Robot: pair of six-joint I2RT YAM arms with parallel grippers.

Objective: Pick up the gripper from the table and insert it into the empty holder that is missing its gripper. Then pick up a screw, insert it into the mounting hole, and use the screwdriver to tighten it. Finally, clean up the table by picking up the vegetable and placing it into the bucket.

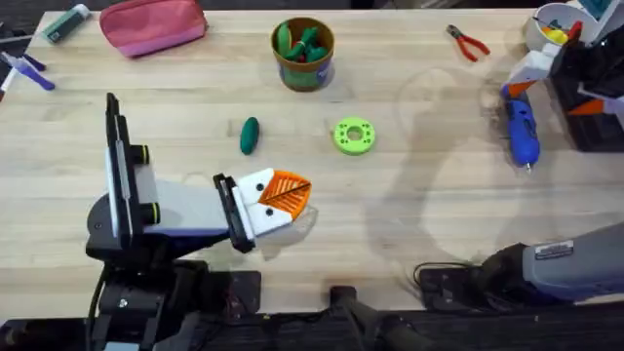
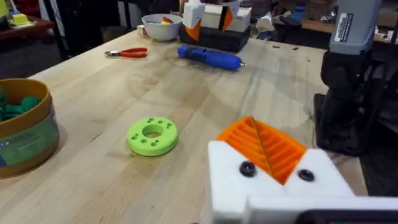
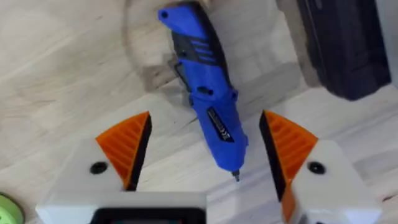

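Apparently the moment belongs to the screwdriver point(image 3: 208, 93), so I give every place from the green ring point(image 1: 353, 136) in the middle of the desk point(image 1: 419, 224). The screwdriver lies flat, well apart from the ring toward the right arm's side, just beside a black stand point(image 1: 595, 97). The right hand point(image 3: 205, 134) hangs over it with its two orange pads spread wide, one on each side of the blue body and touching neither. I judge that this wide opening is there so the hand can come down around the handle.

The tool is a blue cylinder with darker ribs on the grip, a small label along its side and a thin metal bit at one end. The bit points away from the stand (toward the arms' bases). A smooth round body like this may roll when one pad meets it first.

The left hand point(image 1: 285, 193) rests low near the ring, on the side of the bases, with its orange pads pressed together and nothing between them; it seems parked clear of the work.

The dark green vegetable point(image 1: 250, 135) lies near the ring on the left arm's side, not yet put away. The bucket point(image 1: 303, 54) stands beyond the ring and already has green pieces inside.
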